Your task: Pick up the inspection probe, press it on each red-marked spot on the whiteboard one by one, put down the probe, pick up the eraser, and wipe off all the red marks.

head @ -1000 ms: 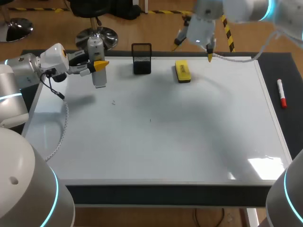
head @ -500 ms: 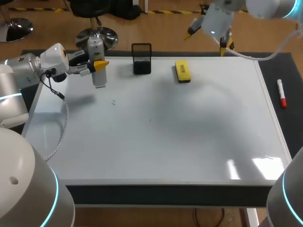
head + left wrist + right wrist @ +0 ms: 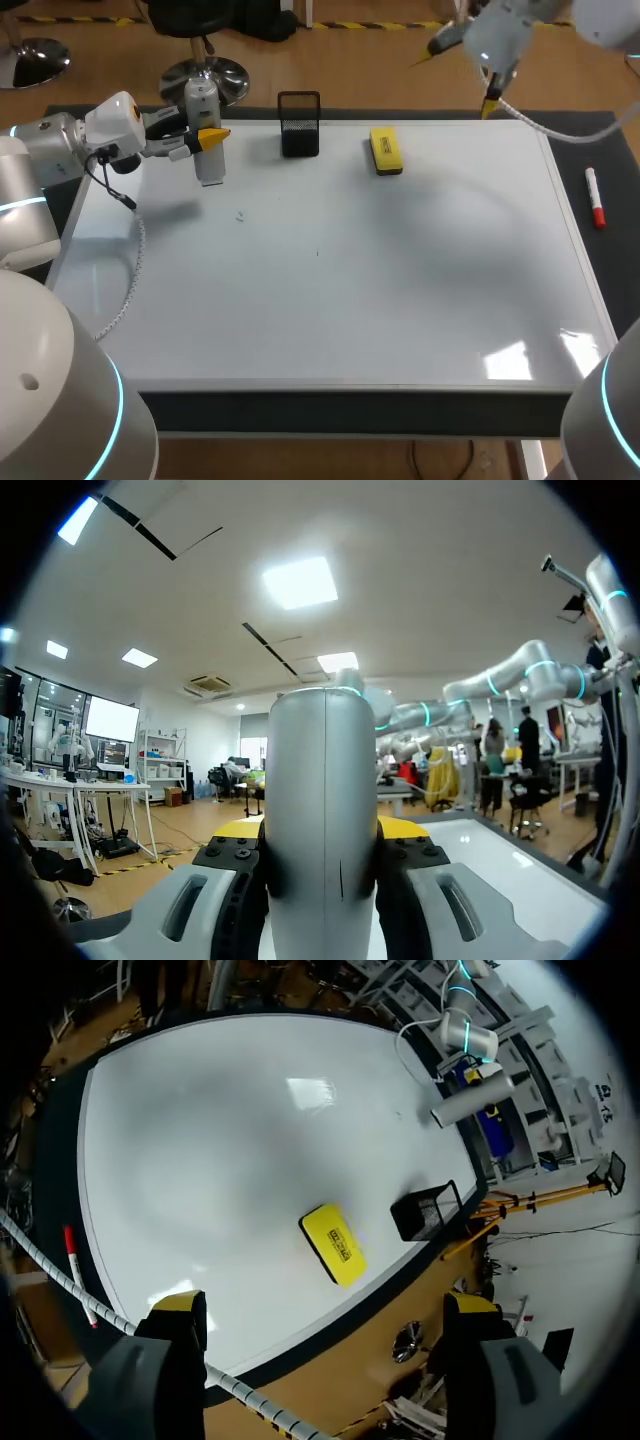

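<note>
The grey cylindrical inspection probe hangs upright above the whiteboard's far left corner, and my left gripper is shut on it. In the left wrist view the probe fills the space between the fingers of the left gripper. The yellow eraser lies flat near the board's far edge. My right gripper hovers open and empty beyond the far edge, to the right of the eraser. From the right gripper the eraser lies ahead on the whiteboard. I see no red marks on the board.
A black mesh holder stands at the far edge between probe and eraser. A red marker lies on the dark table strip right of the board. Two tiny faint specks sit on the board's left half.
My right arm has drawn back and to the right, away from the eraser and past the board's far edge, still open. The left arm and probe have not moved.
</note>
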You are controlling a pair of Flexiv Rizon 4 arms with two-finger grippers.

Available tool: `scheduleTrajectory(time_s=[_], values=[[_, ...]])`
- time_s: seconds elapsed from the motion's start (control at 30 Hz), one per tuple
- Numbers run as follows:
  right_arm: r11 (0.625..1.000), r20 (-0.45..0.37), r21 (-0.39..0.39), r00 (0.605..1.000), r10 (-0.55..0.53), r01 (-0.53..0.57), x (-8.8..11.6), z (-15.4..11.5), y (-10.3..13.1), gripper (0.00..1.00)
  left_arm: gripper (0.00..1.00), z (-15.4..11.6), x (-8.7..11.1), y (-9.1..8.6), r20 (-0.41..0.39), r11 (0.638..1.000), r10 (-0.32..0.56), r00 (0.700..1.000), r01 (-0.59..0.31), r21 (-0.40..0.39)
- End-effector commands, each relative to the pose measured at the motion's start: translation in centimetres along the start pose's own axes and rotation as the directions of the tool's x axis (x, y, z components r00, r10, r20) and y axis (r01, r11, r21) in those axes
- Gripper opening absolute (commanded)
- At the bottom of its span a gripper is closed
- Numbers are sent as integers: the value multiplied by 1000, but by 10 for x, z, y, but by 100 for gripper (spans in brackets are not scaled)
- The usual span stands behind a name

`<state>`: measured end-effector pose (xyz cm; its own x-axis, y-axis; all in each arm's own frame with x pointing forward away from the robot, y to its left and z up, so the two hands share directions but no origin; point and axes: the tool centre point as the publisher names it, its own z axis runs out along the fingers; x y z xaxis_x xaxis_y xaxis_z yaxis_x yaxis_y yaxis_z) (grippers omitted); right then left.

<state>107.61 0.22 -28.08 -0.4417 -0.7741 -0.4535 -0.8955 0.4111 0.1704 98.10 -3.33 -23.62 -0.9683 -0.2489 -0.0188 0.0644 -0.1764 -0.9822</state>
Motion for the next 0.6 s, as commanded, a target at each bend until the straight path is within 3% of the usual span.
scheduleTrajectory(time_s=[0.03, 0.17, 0.6], values=[[1000, 78, -6, 997, 4, -3, 12, -7, -1, 100, 0, 0, 0, 0, 0, 1000, 2, 1000, -2, 2], [999, 133, -31, 990, 44, -40, 16, -15, -2, 100, 0, 0, 0, 0, 0, 1000, 2, 1000, -2, 2], [986, 184, -95, 971, 154, -138, 24, -39, -3, 100, 0, 0, 0, 0, 0, 1000, 2, 1000, -2, 2]])
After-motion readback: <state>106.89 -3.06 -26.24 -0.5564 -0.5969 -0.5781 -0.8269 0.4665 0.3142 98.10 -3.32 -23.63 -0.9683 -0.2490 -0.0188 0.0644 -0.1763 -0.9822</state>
